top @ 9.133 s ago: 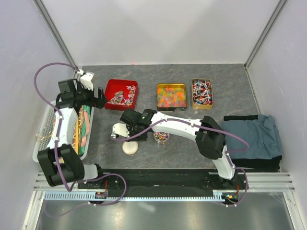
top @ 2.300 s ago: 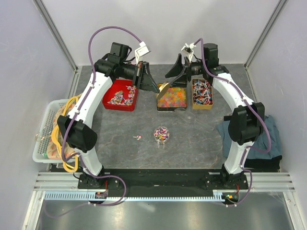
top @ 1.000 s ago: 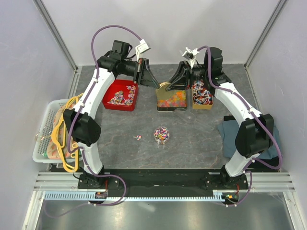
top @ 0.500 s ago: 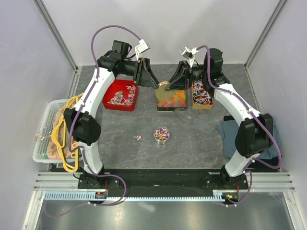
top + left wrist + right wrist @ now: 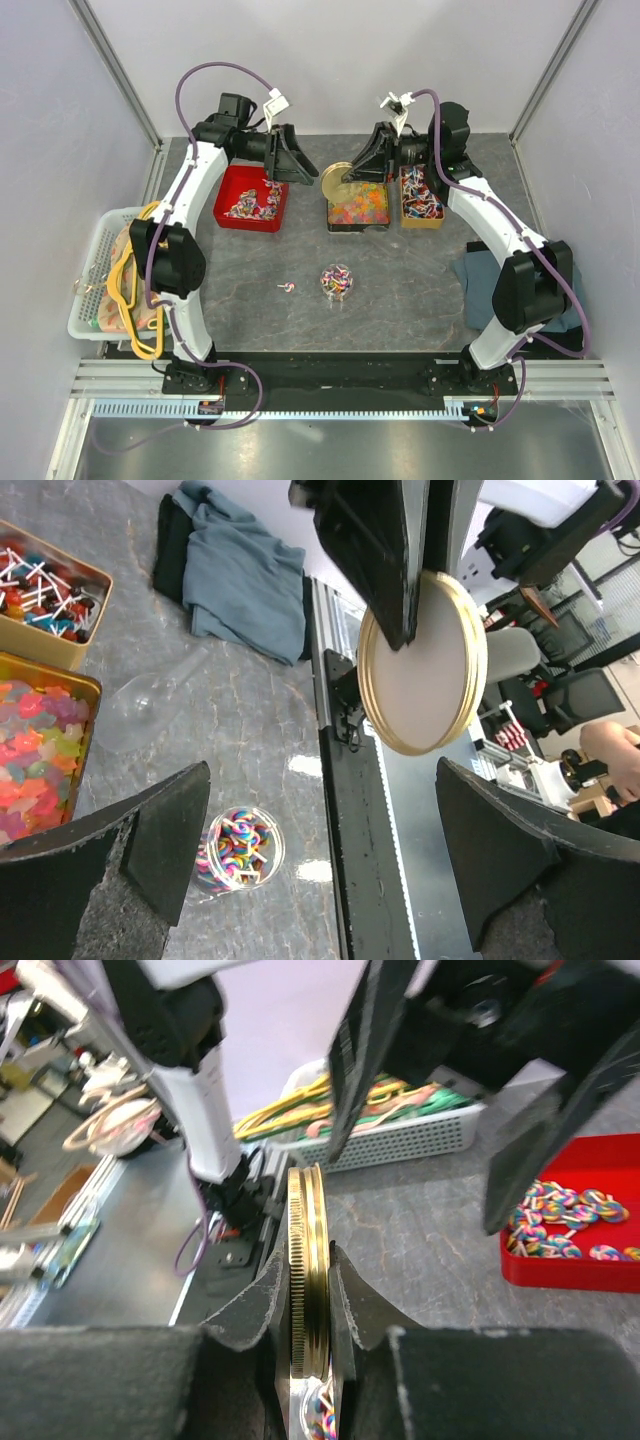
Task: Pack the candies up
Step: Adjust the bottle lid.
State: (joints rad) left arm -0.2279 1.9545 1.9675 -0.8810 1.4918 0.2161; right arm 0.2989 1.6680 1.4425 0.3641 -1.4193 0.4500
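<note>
Pinching the gold lid (image 5: 425, 665) on edge, our right gripper (image 5: 308, 1265) is clamped across only a narrow arc of the rim, high over the tin of gummies (image 5: 388, 205). We judge that grip the weak spot — a nudge could swing the lid in the jaws or drop it among the gummies. Our left gripper (image 5: 322, 780) hangs spread wide and empty just beside it, over the red tray (image 5: 222, 200), so a careless sweep could clip the lid. The candies (image 5: 238, 842) sit in a small clear jar (image 5: 336, 281) mid-table, well apart from both grippers; a lid brought down tilted could tip it. One stray sweet (image 5: 288, 287) lies near the jar, unpacked. Bare tabletop between tins and jar gives us room — the rear wall crowds both arms.
</note>
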